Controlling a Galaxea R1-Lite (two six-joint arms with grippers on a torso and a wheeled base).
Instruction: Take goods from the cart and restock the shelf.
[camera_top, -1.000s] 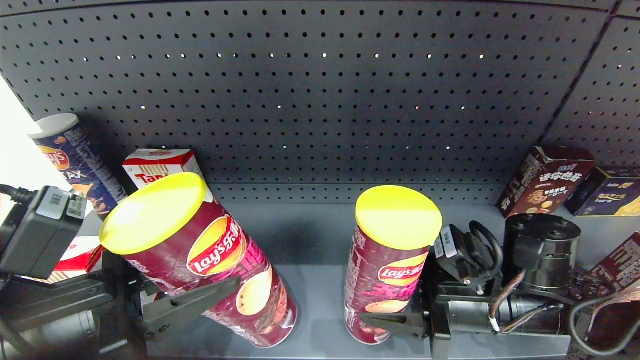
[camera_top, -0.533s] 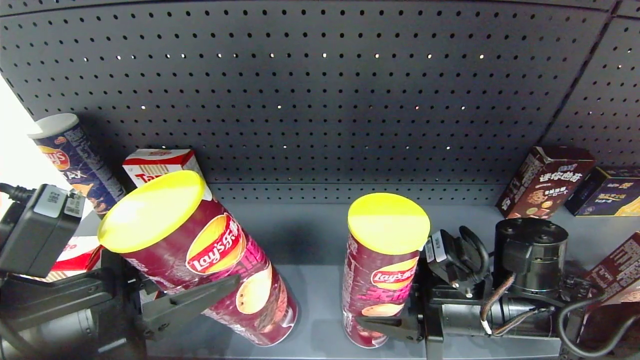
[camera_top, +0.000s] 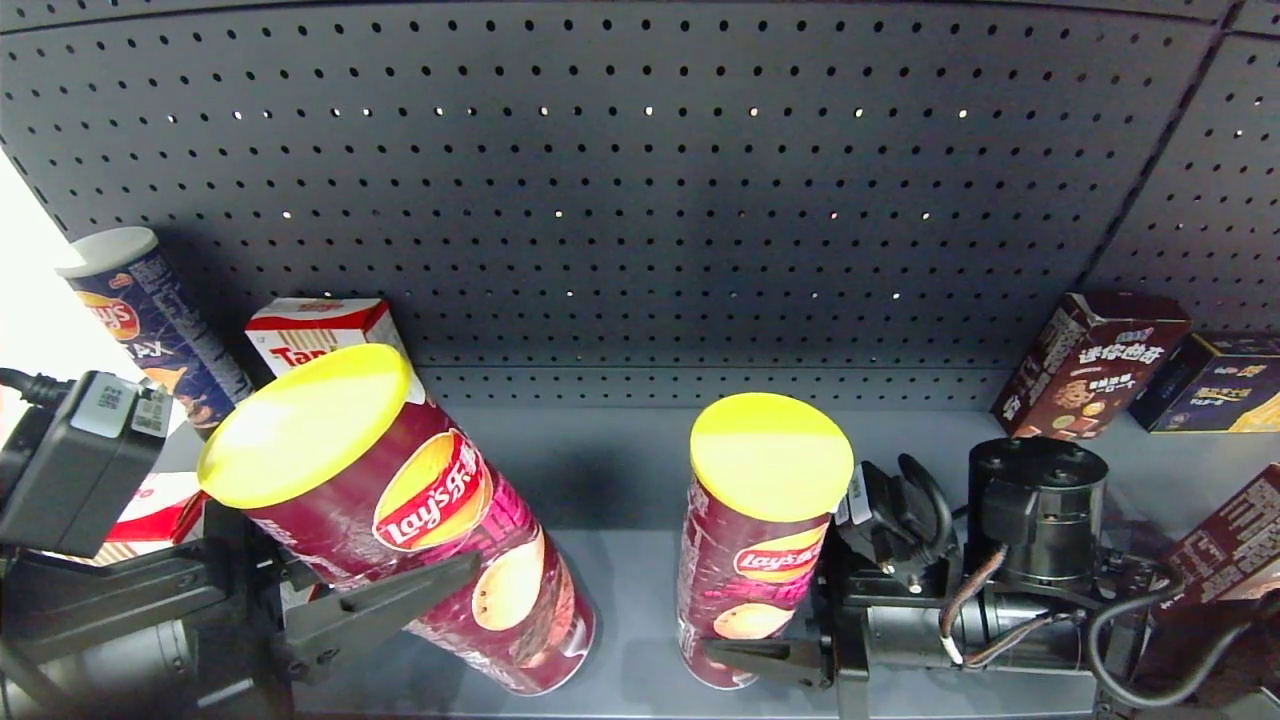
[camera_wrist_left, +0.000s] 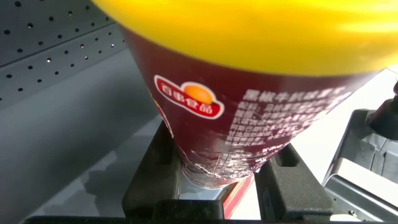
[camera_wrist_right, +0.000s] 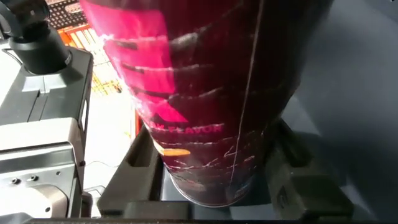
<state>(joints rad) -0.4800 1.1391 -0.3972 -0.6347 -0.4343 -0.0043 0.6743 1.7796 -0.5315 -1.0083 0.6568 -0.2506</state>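
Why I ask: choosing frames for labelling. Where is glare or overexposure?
Head view: blown-out white beside the blue can; glare atop the left can. Left wrist view: washed-out white behind it. Right wrist view: sheen on the right can.

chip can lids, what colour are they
Yellow, on both maroon cans: left lid and right lid. Clearest in the head view.

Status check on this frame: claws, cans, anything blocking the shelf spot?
Left claw shut on tilted can. Right claw shut on upright can, base near shelf, contact unclear. Red-white box close behind tilted can.
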